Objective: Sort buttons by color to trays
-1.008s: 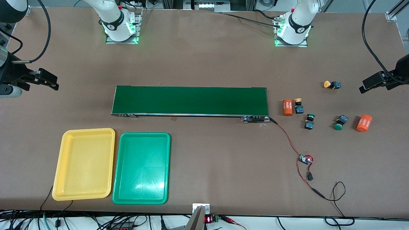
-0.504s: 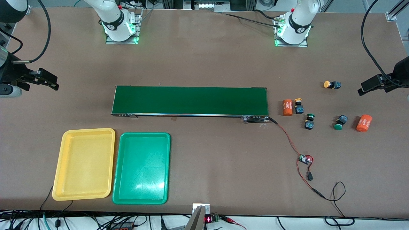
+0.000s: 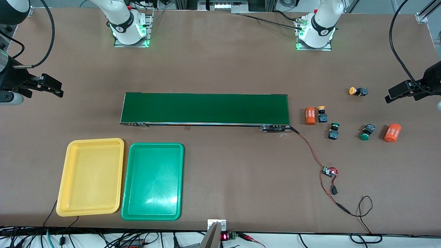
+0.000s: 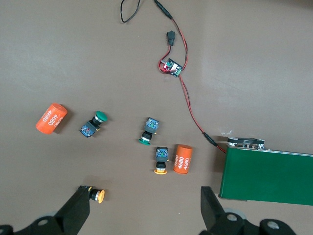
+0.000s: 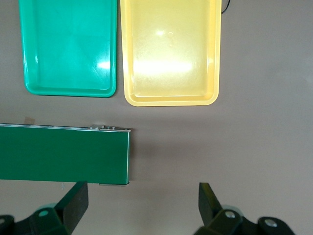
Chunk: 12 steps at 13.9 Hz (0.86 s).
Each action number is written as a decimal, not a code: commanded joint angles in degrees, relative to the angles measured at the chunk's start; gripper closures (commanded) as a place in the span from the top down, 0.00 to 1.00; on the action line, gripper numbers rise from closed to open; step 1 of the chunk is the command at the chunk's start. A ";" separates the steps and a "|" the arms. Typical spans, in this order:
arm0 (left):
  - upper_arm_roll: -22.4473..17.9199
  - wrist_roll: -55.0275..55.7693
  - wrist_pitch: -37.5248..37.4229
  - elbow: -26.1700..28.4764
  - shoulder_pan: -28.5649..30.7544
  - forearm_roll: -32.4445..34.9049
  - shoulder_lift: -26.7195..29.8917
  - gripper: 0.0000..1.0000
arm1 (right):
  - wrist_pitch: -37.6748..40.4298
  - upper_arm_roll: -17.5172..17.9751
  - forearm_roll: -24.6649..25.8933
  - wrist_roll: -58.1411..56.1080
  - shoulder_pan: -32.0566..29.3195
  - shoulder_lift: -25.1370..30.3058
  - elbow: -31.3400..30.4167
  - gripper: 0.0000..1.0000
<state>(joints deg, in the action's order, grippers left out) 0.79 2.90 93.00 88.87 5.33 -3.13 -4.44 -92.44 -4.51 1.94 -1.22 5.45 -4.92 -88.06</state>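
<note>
The table (image 3: pixel 220 62) is a big brown sheet, with the long dark-green conveyor belt (image 3: pixel 205 108) across the middle; in both wrist views only one end of it shows, the rest is cut off.

Nearer the front camera than the belt, toward the right arm's end, the yellow tray (image 3: pixel 70 179) and green tray (image 3: pixel 129 182) sit side by side, nearly touching. The right wrist view cuts off one short edge of each.

The right hand (image 5: pixel 142 203) hovers over bare table just off the belt's end, fingers spread wide, holding nothing. The left hand (image 4: pixel 144 208) hangs over the table at the left arm's end, also wide open and holding nothing. The front view only catches both hands at its edges, arms mostly cropped.

All 4 buttons lie on the table off the belt's left-arm end:
- 1 yellow button (image 3: pixel 357 91) on its side, farthest from the front camera
- another yellow button (image 3: pixel 322 114) just beside an orange cylinder (image 3: pixel 309 116)
- a green button (image 3: pixel 333 131) a bit nearer the camera
- a second green button (image 3: pixel 367 132) tipped over, near the second orange cylinder (image 3: pixel 392 133)

The print on the cylinders reads "4680". A red wire (image 3: pixel 310 148) runs from the belt to a tiny circuit board (image 3: pixel 329 171).
</note>
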 commanded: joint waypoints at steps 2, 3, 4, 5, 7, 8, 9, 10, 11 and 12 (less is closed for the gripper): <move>0.00 -1.40 0.78 -0.28 -0.59 -0.92 -0.30 1.00 | -0.11 0.29 0.35 0.08 -0.08 0.87 -0.88 1.00; 0.00 -1.40 1.65 -0.28 -0.59 -1.00 -0.74 1.00 | -0.11 0.29 0.35 0.08 -0.08 0.87 -0.88 1.00; 0.00 -1.40 1.75 -0.28 -1.02 -0.92 -0.74 1.00 | -0.11 0.29 0.35 0.08 -0.08 0.87 -0.88 1.00; 0.00 -1.40 1.75 -0.28 -1.29 -0.92 -0.74 1.00 | -0.02 0.29 0.35 0.08 -0.08 0.87 -0.88 1.00; 0.09 -1.40 1.75 -0.28 -1.38 -0.83 -1.44 1.00 | -0.11 0.29 0.35 0.08 -0.08 0.87 -0.88 1.00; 0.26 -1.40 1.75 -0.28 -1.47 -0.83 -2.14 1.00 | -0.11 0.29 0.35 0.08 -0.08 0.87 -0.97 1.00; 0.26 -1.32 1.75 -0.28 -1.47 -0.65 -3.11 1.00 | -0.11 0.29 0.35 0.08 -0.08 0.87 -0.88 1.00; 0.35 -1.14 1.75 -0.28 -1.47 -0.39 -3.99 1.00 | -0.28 0.29 0.35 0.08 -0.08 0.87 -0.88 1.00; 0.26 -1.05 1.75 -0.28 -1.99 -0.04 -5.21 1.00 | -0.46 0.29 0.26 0.08 -0.08 0.87 -0.88 1.00; 0.26 -1.05 1.75 -0.28 -2.26 0.05 -6.36 1.00 | -0.55 0.29 0.26 0.08 0.09 0.87 -0.88 1.00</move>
<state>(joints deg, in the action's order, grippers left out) 1.12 2.87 94.35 88.94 3.74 -3.13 -8.46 -92.50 -4.51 1.93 -1.22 5.46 -4.91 -88.06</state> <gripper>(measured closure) 0.000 0.000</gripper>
